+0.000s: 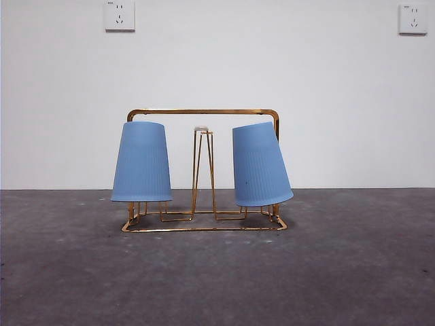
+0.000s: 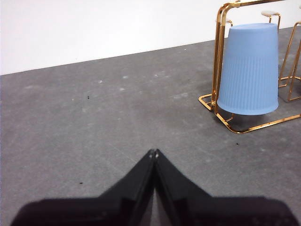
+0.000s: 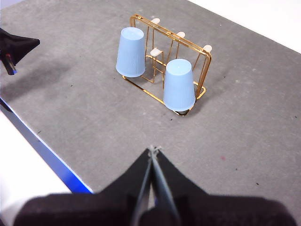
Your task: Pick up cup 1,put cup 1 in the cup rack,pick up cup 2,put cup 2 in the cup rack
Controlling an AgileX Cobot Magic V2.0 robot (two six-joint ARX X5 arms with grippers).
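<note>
- The rack (image 1: 204,170) stands on the grey table (image 1: 217,272); both blue cups hang upside down on its pegs, one cup (image 1: 141,161) at one end, the other cup (image 1: 260,165) tilted at the opposite end.
- The cups look light, thin and ribbed, probably easy to squash; best held gently across the side wall.
- The left claw (image 2: 154,153) is closed and empty, well apart from the rack.
- The right claw (image 3: 153,149) is likewise closed, holding nothing.

Glossy gold wire cup rack (image 1: 204,113), matt ribbed blue cups (image 1: 141,163).
</note>
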